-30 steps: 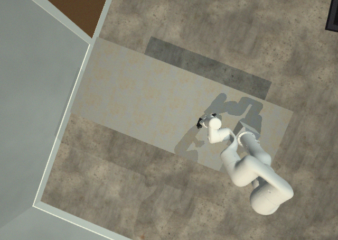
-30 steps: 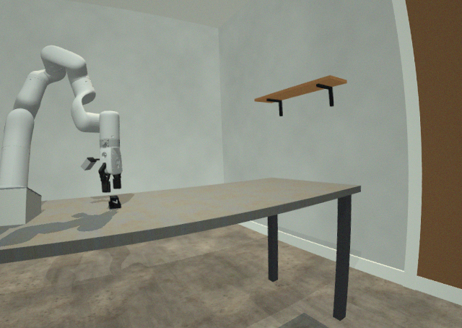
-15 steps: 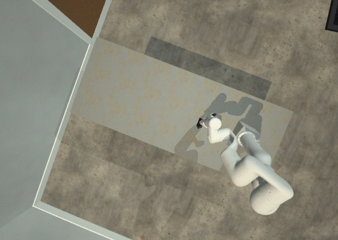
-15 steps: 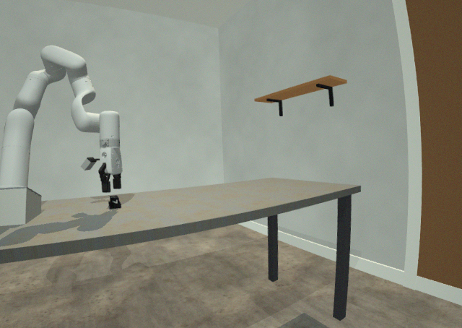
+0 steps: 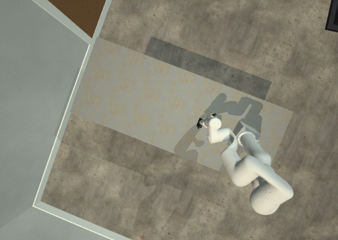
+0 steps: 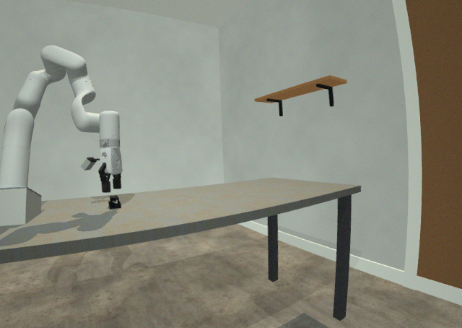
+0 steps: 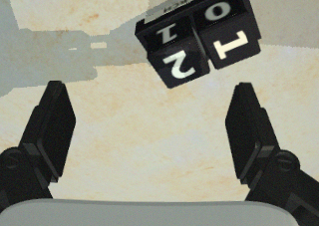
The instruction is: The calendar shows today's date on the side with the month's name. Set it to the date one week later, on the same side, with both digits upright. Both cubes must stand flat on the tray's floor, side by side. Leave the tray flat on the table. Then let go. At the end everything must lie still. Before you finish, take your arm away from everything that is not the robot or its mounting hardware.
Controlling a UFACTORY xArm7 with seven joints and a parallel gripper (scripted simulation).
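The calendar [image 7: 197, 29] [image 6: 114, 202] is a small black tray holding two black cubes side by side, standing flat on the table [image 5: 131, 92] [image 6: 231, 199]. In the wrist view it lies at the upper right, turned at an angle. The left cube [image 7: 174, 54] shows a 1 and a 2, and the right cube [image 7: 225, 29] shows a 0 and a 1. A pale strip [image 7: 179, 2] runs along the tray's far edge; its lettering is too small to read. My gripper [image 7: 150, 101] [image 6: 110, 184] [image 5: 199, 123] is open and empty, hanging a little above the calendar and offset from it.
My arm's base [image 6: 18, 205] stands on a block at the table's end, close to the calendar. A wooden shelf [image 6: 300, 89] hangs on the far wall, well above the table. The table's long edges run well away from the calendar on both sides.
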